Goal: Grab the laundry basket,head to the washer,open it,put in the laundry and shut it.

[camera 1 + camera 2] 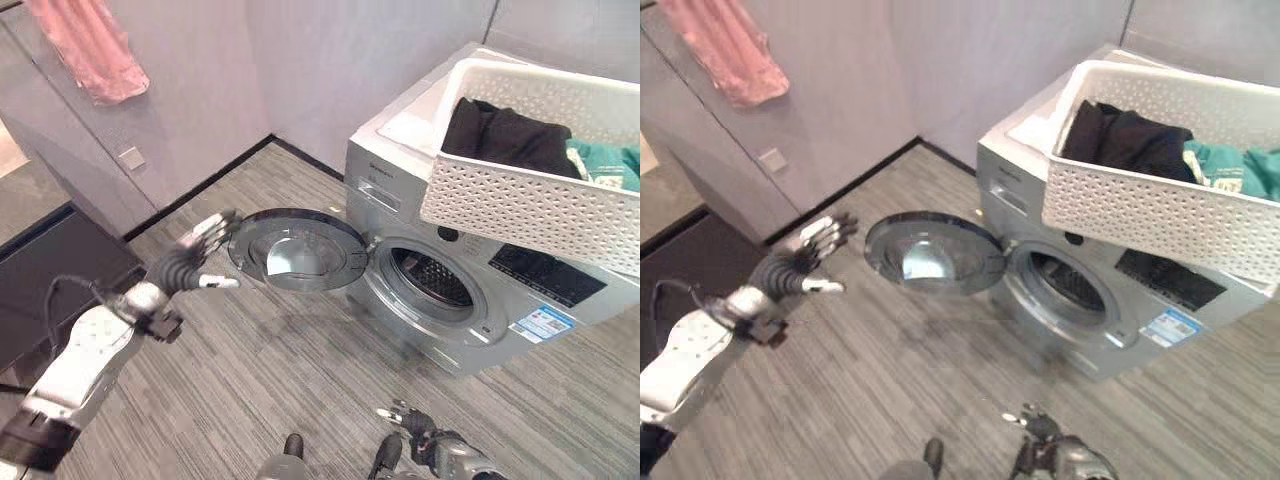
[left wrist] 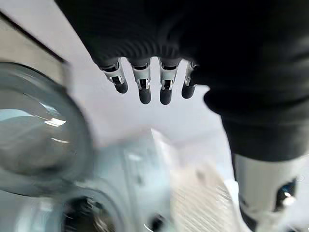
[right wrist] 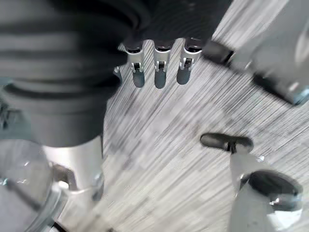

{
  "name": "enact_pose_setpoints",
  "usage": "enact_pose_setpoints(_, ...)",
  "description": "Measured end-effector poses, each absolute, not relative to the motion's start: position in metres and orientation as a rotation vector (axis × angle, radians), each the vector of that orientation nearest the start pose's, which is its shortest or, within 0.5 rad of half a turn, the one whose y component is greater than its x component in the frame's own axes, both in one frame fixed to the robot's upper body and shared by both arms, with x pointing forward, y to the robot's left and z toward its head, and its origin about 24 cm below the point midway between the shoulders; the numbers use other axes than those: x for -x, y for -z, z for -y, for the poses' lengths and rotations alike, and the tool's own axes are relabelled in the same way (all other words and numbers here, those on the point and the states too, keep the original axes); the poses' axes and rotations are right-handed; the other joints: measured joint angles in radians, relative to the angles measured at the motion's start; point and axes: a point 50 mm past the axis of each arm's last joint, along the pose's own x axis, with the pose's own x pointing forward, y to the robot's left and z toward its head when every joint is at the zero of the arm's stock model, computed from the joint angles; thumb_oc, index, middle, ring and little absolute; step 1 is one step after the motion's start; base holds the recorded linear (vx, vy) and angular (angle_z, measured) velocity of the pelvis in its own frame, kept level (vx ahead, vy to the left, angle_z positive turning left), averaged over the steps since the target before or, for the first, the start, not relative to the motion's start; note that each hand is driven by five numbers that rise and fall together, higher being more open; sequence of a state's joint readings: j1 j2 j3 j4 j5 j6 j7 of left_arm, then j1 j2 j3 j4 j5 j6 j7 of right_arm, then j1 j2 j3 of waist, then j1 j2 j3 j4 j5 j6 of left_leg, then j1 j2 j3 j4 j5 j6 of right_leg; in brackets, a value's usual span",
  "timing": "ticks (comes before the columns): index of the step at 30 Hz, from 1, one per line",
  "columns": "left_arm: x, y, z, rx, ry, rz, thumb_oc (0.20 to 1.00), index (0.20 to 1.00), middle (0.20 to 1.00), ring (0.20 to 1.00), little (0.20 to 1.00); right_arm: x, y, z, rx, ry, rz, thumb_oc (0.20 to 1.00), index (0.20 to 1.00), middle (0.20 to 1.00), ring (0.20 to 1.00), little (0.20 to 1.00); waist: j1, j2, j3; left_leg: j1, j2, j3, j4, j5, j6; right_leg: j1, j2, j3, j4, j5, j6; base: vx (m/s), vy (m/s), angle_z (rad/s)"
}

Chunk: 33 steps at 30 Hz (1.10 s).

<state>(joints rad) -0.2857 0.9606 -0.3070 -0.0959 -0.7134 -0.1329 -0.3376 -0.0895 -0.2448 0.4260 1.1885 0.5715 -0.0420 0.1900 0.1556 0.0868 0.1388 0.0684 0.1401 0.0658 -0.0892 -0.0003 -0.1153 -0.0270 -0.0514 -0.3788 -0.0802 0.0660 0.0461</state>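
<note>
With the washer [image 1: 440,270] door [image 1: 298,250] swung open, the laundry [image 1: 505,138] sits in the basket [image 1: 530,205] on top, far right of the left hand [image 1: 192,262], whose fingers are spread and empty, while the right hand [image 1: 432,440] hangs low, fingers relaxed, nearer beneath it.

Pink cloth [image 1: 88,48] hanging at the upper left against a pale grey wall [image 1: 330,60], small square wall plate [image 1: 131,157] below it, black baseboard [image 1: 200,187] along the wall's foot, grey wood-grain plank floor [image 1: 280,380]
</note>
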Motion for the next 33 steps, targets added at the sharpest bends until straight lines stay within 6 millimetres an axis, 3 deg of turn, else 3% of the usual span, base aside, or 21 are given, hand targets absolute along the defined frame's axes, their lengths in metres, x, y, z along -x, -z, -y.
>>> enact_pose_setpoints(1, -0.283, -0.162, -0.164, -0.372, 0.991, 0.071, 1.000, 1.000, 1.000, 1.000, 1.000, -0.108, 0.162, 0.203, -0.090, -0.062, -1.172, 1.000, 1.000, 1.000, 1.000, 1.000, -0.008, -0.030, -0.034, -0.009, -0.007, 0.010, 0.002, -0.005, 0.002, -0.015, -0.002, 0.014, -0.003, 0.004, 0.004, 0.08, 0.128, -0.35)
enact_pose_setpoints(3, -0.281, -0.144, -0.134, -0.305, 1.206, -0.040, 1.000, 1.000, 1.000, 1.000, 1.000, -0.103, 0.162, 0.213, -0.022, -0.074, -1.203, 1.000, 1.000, 1.000, 1.000, 1.000, -0.063, -0.040, -0.058, -0.017, -0.011, 0.051, 0.000, -0.012, 0.010, -0.043, -0.007, 0.047, -0.006, 0.017, 0.007, 0.04, 0.060, -0.60)
enact_pose_setpoints(6, -0.272, -0.091, -0.101, 0.033, 1.267, -0.183, 1.000, 1.000, 1.000, 1.000, 1.000, -0.117, 0.158, 0.212, 0.000, -0.089, -1.166, 1.000, 1.000, 1.000, 1.000, 1.000, -0.142, -0.047, -0.058, -0.010, -0.027, 0.091, 0.012, -0.013, 0.010, -0.063, -0.016, 0.093, -0.006, 0.044, -0.011, 0.03, 0.052, -0.62)
enact_pose_setpoints(8, -0.255, -0.058, -0.081, 0.224, 1.266, -0.274, 1.000, 1.000, 1.000, 1.000, 1.000, -0.119, 0.158, 0.209, -0.022, -0.077, -1.153, 1.000, 1.000, 1.000, 1.000, 1.000, -0.154, -0.052, -0.056, -0.005, -0.029, 0.096, 0.031, -0.018, 0.012, -0.064, -0.016, 0.125, -0.006, 0.046, -0.014, 0.02, 0.040, -0.39)
enact_pose_setpoints(11, -0.250, -0.052, -0.079, 0.226, 1.281, -0.302, 1.000, 1.000, 1.000, 1.000, 1.000, -0.115, 0.159, 0.215, -0.020, -0.035, -1.163, 1.000, 1.000, 1.000, 1.000, 1.000, -0.159, -0.048, -0.055, -0.020, -0.026, 0.086, 0.047, -0.022, 0.013, -0.064, -0.013, 0.121, -0.006, 0.045, -0.016, 0.04, 0.070, 0.12)
enact_pose_setpoints(14, -0.257, -0.022, -0.087, 0.226, 1.068, -0.309, 1.000, 1.000, 1.000, 1.000, 1.000, -0.127, 0.154, 0.223, -0.086, 0.085, -1.115, 1.000, 1.000, 1.000, 1.000, 1.000, -0.153, -0.037, -0.054, -0.018, -0.021, 0.086, 0.010, -0.028, 0.023, -0.083, -0.007, 0.122, -0.007, 0.048, -0.007, 0.00, 0.037, -0.01)
enact_pose_setpoints(17, -0.269, 0.012, -0.091, 0.018, 0.861, -0.387, 1.000, 1.000, 1.000, 1.000, 1.000, -0.139, 0.151, 0.224, -0.109, 0.146, -1.094, 1.000, 1.000, 1.000, 1.000, 1.000, -0.145, -0.053, -0.027, -0.028, -0.032, 0.080, 0.006, -0.028, 0.025, -0.091, -0.022, 0.117, -0.012, 0.056, 0.003, -0.01, 0.019, 0.04)
enact_pose_setpoints(20, -0.255, 0.041, -0.097, -0.052, 0.737, -0.465, 1.000, 1.000, 1.000, 1.000, 1.000, -0.148, 0.149, 0.218, -0.142, 0.160, -1.073, 1.000, 1.000, 1.000, 1.000, 1.000, -0.143, -0.064, -0.012, -0.038, -0.040, 0.077, 0.007, -0.025, 0.033, -0.099, -0.031, 0.113, -0.015, 0.058, 0.003, -0.02, 0.035, 0.05)
enact_pose_setpoints(21, -0.253, 0.062, -0.109, -0.050, 0.599, -0.542, 1.000, 1.000, 1.000, 1.000, 1.000, -0.150, 0.149, 0.215, -0.150, 0.160, -1.071, 1.000, 1.000, 1.000, 1.000, 1.000, -0.142, -0.058, -0.010, -0.036, -0.041, 0.076, 0.007, -0.025, 0.035, -0.096, -0.032, 0.106, -0.015, 0.061, 0.007, -0.05, 0.039, 0.07)
enact_pose_setpoints(24, -0.248, 0.092, -0.131, -0.202, 0.433, -0.714, 1.000, 1.000, 1.000, 1.000, 1.000, -0.160, 0.146, 0.207, -0.176, 0.148, -1.038, 1.000, 1.000, 1.000, 1.000, 1.000, -0.144, -0.054, 0.001, -0.067, -0.043, 0.060, 0.016, -0.024, 0.037, -0.118, -0.035, 0.096, -0.015, 0.070, 0.000, -0.05, 0.029, 0.09)
enact_pose_setpoints(26, -0.247, 0.097, -0.144, -0.279, 0.387, -0.749, 1.000, 1.000, 1.000, 1.000, 1.000, -0.167, 0.144, 0.204, -0.184, 0.149, -1.019, 1.000, 1.000, 1.000, 1.000, 1.000, -0.153, -0.056, 0.003, -0.082, -0.043, 0.060, 0.017, -0.023, 0.037, -0.133, -0.034, 0.097, -0.007, 0.077, -0.004, -0.06, 0.031, 0.03)
enact_pose_setpoints(29, -0.262, 0.091, -0.168, -0.352, 0.251, -0.762, 1.000, 1.000, 1.000, 1.000, 1.000, -0.175, 0.140, 0.202, -0.178, 0.141, -0.989, 1.000, 1.000, 1.000, 1.000, 1.000, -0.155, -0.064, 0.011, -0.102, -0.044, 0.060, 0.019, -0.022, 0.039, -0.152, -0.033, 0.097, -0.007, 0.082, -0.006, -0.10, 0.020, 0.00)
enact_pose_setpoints(33, -0.315, 0.036, -0.219, -0.499, 0.022, -0.600, 1.000, 1.000, 1.000, 1.000, 1.000, -0.204, 0.123, 0.196, -0.148, 0.123, -0.864, 1.000, 1.000, 1.000, 1.000, 1.000, -0.179, -0.118, 0.044, -0.161, -0.053, 0.064, 0.046, -0.020, 0.038, -0.204, -0.034, 0.113, -0.006, 0.104, -0.013, -0.02, 0.076, -0.09)
